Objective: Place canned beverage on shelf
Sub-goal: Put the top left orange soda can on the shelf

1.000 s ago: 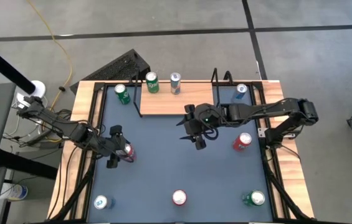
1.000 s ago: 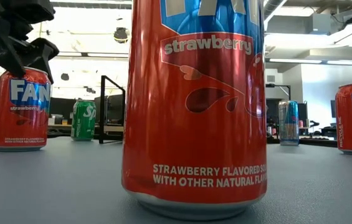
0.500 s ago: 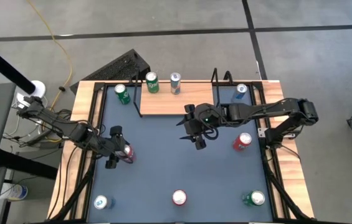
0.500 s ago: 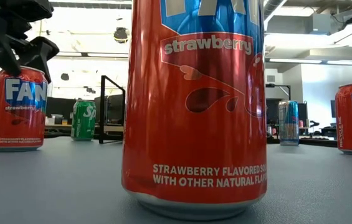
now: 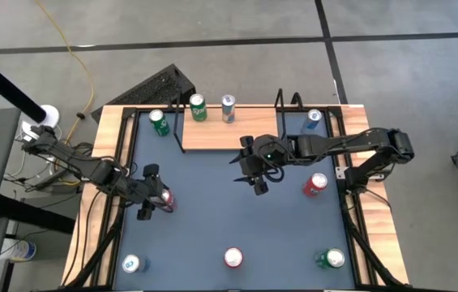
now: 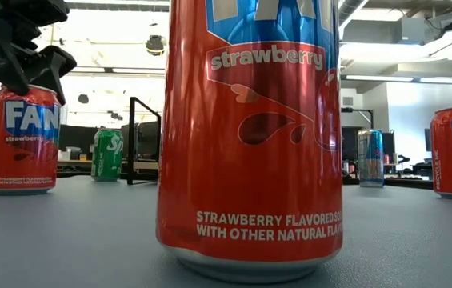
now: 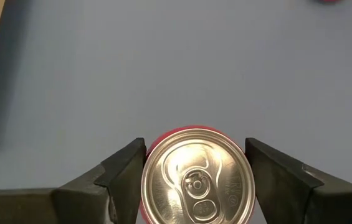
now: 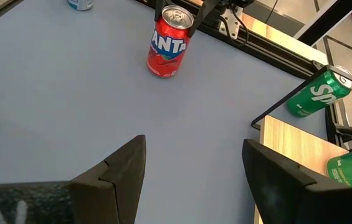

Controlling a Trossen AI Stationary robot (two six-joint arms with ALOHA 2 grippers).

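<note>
A red Fanta can point(image 5: 165, 199) stands upright at the table's left middle, and my left gripper point(image 5: 157, 197) is shut on it. It also shows in the low view point(image 6: 22, 140) and the left wrist view point(image 7: 195, 186). My right gripper point(image 5: 258, 180) is open and empty over the table's middle, just near of the shelf point(image 5: 245, 134). The shelf is a light-wood board with black wire end frames. A green can point(image 5: 198, 106) and a silver-blue can point(image 5: 228, 107) stand on its far edge. My left gripper pinches the red can's upper side wall, just under the rim point(image 7: 146, 186), between its two fingers point(image 7: 126, 171). The fingers come from above, slanting in from the table's left. The can is upright; whether its base point(image 6: 19, 189) is clear of the table I cannot tell.
More cans stand on the dark table top: a green one point(image 5: 159, 122) far left, a blue one point(image 5: 313, 119) far right, a red one point(image 5: 316, 184) at the right, and blue point(image 5: 132, 264), red point(image 5: 233, 258) and green point(image 5: 331, 259) ones along the near edge.
My left gripper has closed on the red can, which stays upright.
</note>
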